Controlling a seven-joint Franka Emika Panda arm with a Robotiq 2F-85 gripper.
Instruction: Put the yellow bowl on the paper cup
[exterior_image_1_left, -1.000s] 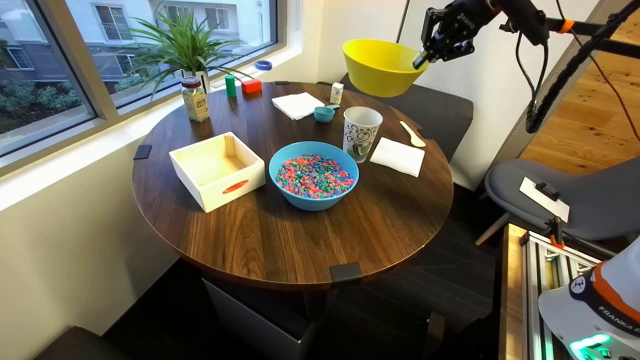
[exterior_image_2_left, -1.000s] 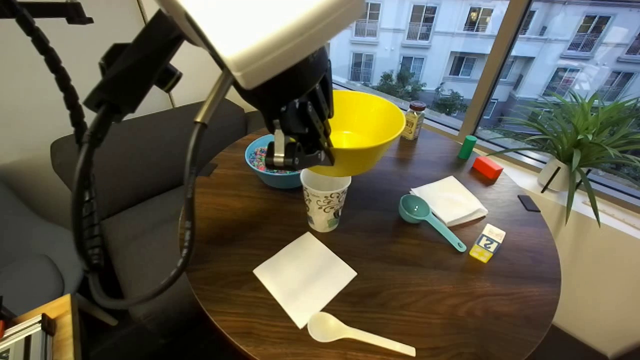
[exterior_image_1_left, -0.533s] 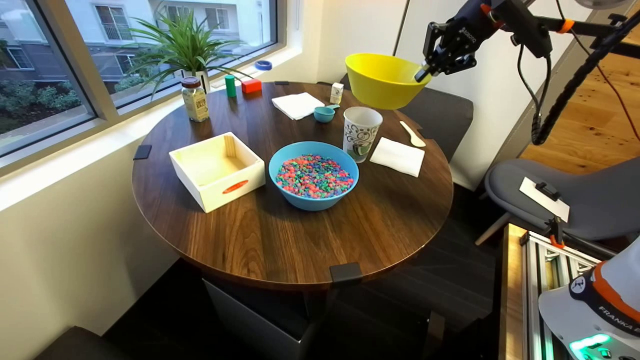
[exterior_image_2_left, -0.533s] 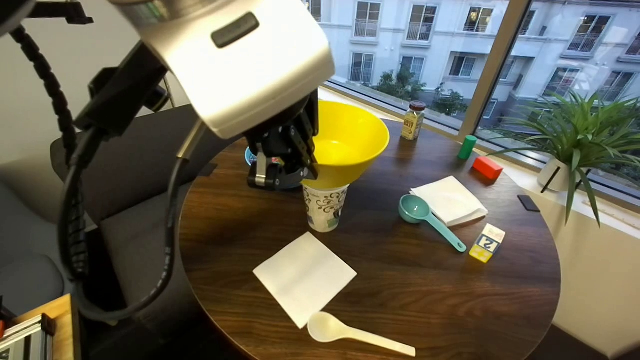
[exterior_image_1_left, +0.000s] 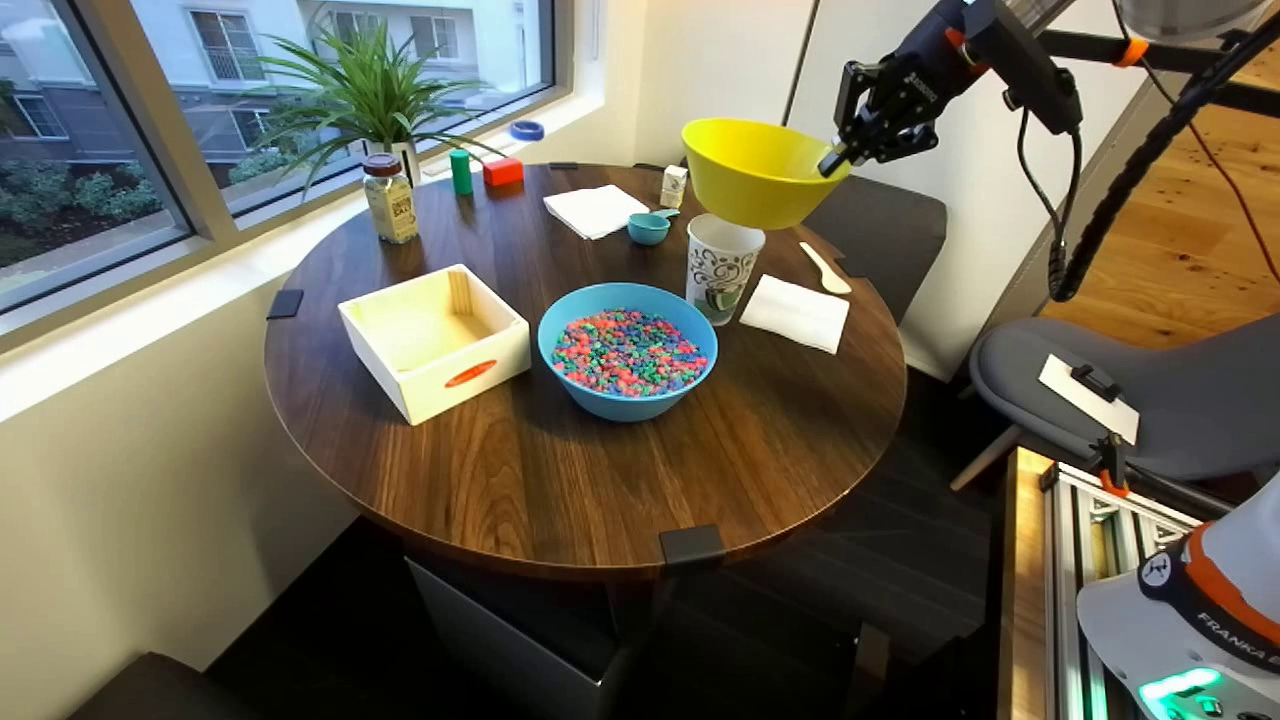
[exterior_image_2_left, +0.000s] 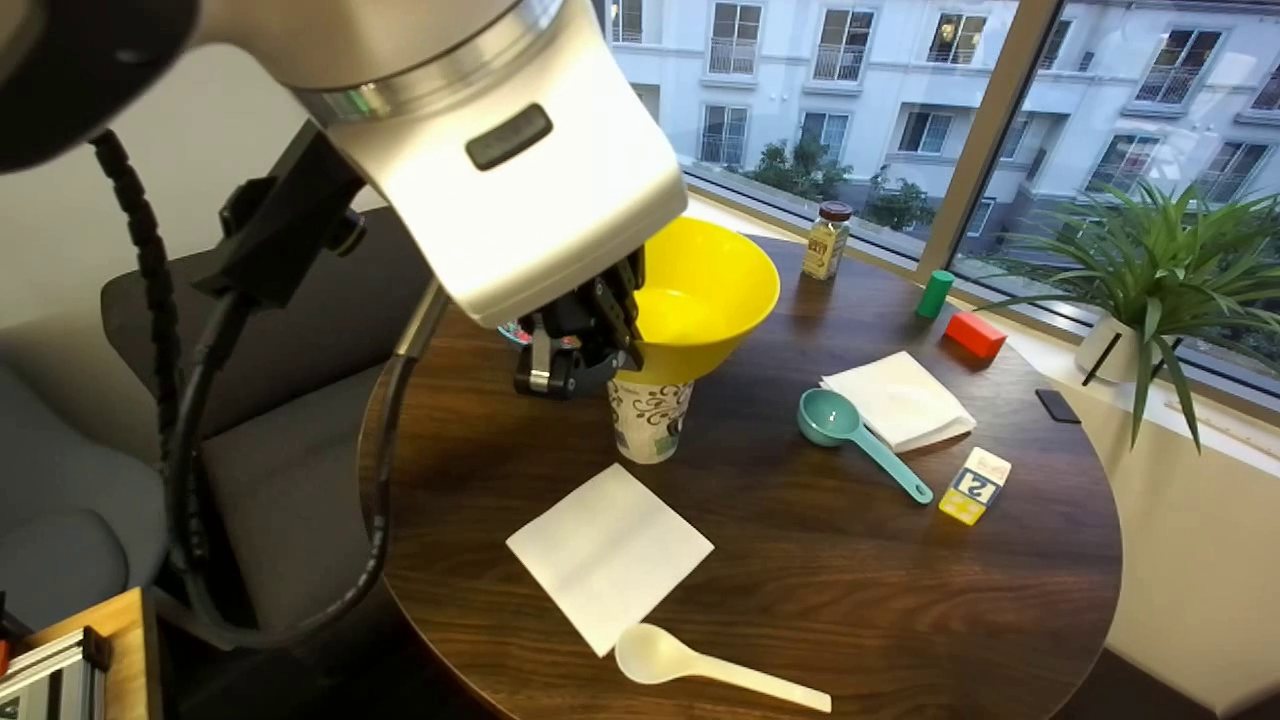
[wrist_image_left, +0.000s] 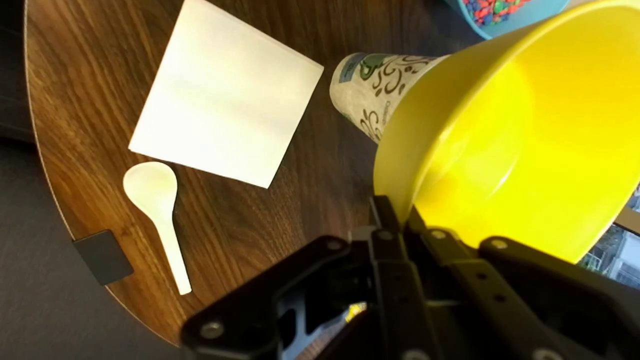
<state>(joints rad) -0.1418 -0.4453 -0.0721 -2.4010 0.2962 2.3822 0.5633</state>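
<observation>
Between the jaws, pinched at its rim, hangs the yellow bowl (wrist_image_left: 525, 130), open side up and clear of the bench (exterior_image_1_left: 540, 480), the gripped edge looking lower than the far one. Just below stands the paper cup (wrist_image_left: 382, 92), upright; whether bowl and cup touch I cannot tell. What is in hand seems to be the final lowering, and the yellow bowl's base looks a little off the cup's mouth, on the side away from the blue bowl (exterior_image_1_left: 622, 407). Best to ease it over toward the blue bowl, level it, then bring it straight down slowly, since a paper cup would likely tip or buckle if pushed sideways. Once the weight rests squarely, part the jaws gently and back off along the line of the grip, so that the rim is not dragged. Farther out, the blue bowl with its coloured pieces (exterior_image_1_left: 630, 352) stands just beside the cup, the one thing worth watching while shifting across. Opposite it a napkin (exterior_image_2_left: 610, 553) lies flat near the cup's foot, with a pale spoon (wrist_image_left: 160, 211) beside that; both are low and should not hinder. A teal scoop (exterior_image_2_left: 832, 418) and a toy block (exterior_image_2_left: 975, 487) lie off to another side, and beyond the blue bowl sits a wooden box (exterior_image_1_left: 430, 395).
</observation>
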